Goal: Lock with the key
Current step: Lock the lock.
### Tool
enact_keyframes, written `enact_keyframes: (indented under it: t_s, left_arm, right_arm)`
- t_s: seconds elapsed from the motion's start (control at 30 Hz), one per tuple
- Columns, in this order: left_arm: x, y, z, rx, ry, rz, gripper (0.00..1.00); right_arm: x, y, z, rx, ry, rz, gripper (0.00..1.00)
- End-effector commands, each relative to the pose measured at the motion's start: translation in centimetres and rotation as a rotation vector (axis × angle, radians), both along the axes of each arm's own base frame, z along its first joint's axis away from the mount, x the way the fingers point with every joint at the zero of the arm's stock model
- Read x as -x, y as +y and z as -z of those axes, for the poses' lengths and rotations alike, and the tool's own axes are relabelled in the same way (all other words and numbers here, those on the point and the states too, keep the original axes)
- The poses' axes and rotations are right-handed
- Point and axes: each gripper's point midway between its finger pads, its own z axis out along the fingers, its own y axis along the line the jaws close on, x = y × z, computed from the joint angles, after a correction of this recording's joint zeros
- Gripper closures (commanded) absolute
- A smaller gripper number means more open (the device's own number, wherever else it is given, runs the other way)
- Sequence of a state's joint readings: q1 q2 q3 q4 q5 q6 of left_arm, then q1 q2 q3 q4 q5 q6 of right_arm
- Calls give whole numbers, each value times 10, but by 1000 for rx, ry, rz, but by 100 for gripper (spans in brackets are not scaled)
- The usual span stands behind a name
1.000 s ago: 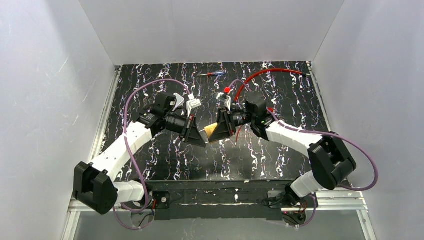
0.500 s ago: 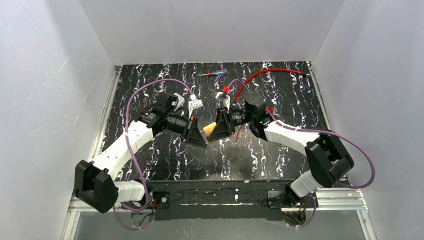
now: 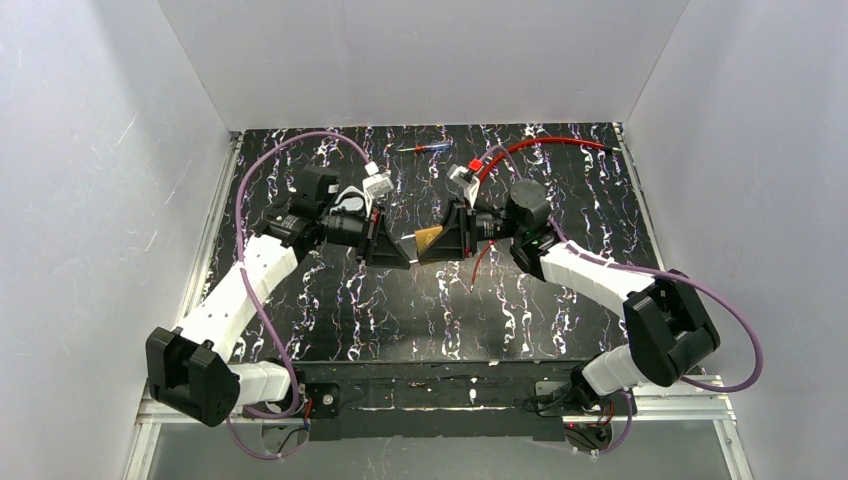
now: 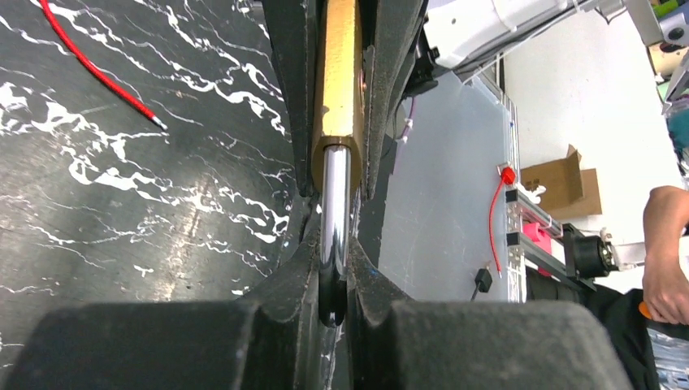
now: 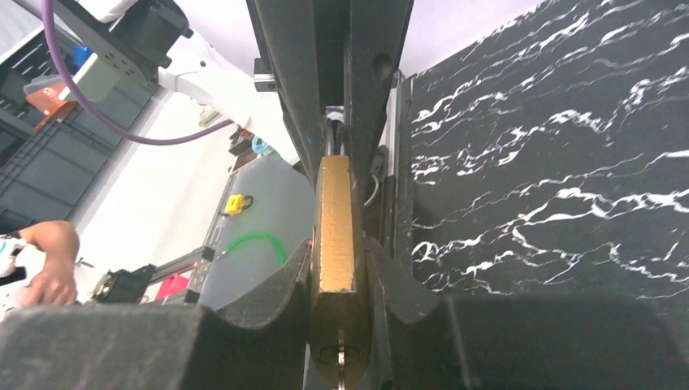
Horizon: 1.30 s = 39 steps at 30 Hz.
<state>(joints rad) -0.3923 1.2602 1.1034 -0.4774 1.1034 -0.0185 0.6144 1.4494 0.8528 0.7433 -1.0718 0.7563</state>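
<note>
Both arms reach in from the near edge of the marbled black desk [image 3: 330,320] and meet around its middle. There the left hand [image 3: 400,245] is clenched on the chrome shackle [image 4: 335,219] of a brass padlock [image 3: 430,237], its two fingers pressing the bar from either side. The right hand [image 3: 443,240] faces it and grasps the padlock's brass body, pinched flat between its pads. The two sets of fingertips sit close together, so each hand blocks the other's wrist-camera view along the lock. The keyhole [image 5: 340,355] shows in the end of the body nearest the right wrist camera.

Just beside the right hand, the loose end of a red cable [image 3: 540,142] lies on the desk. The cable arcs past the right wrist toward the far right corner. Farther back, near the far edge and well apart from both hands, lies a slim blue-and-red object [image 3: 425,148]. Whether it is the key cannot be told.
</note>
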Motion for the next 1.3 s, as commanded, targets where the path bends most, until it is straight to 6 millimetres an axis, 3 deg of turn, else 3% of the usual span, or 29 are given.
enact_keyframes:
  t_s: [0.0,0.03,0.13,0.27,0.5,0.63,0.87,1.1,1.27]
  left_arm:
    - [-38,18,-45,40,-186,-154,100]
    - [-41,18,-47,47,-182,-165,99]
    - [-45,17,-48,62,-151,-189,80]
    - [-54,19,-42,66,-135,-272,45]
    - [-71,26,-32,44,-117,-423,21]
    - [-74,21,-26,71,-64,-433,20]
    - [-76,13,-31,132,-30,-403,29]
    - [-82,11,-26,128,17,-409,53]
    - [-70,5,-32,162,35,-334,62]
  right_arm:
    - [5,-17,-15,-32,-43,-4,99]
    - [4,-17,-15,-33,-43,4,99]
    - [-1,-16,-18,-42,-47,38,99]
    - [-17,-14,-26,-64,-39,117,99]
    - [-36,-12,-41,-144,13,219,99]
    - [-35,-9,-49,-186,27,219,99]
    - [-26,-2,-48,-198,31,197,99]
    - [-23,4,-48,-209,28,184,99]
    - [-25,6,-44,-209,14,186,99]
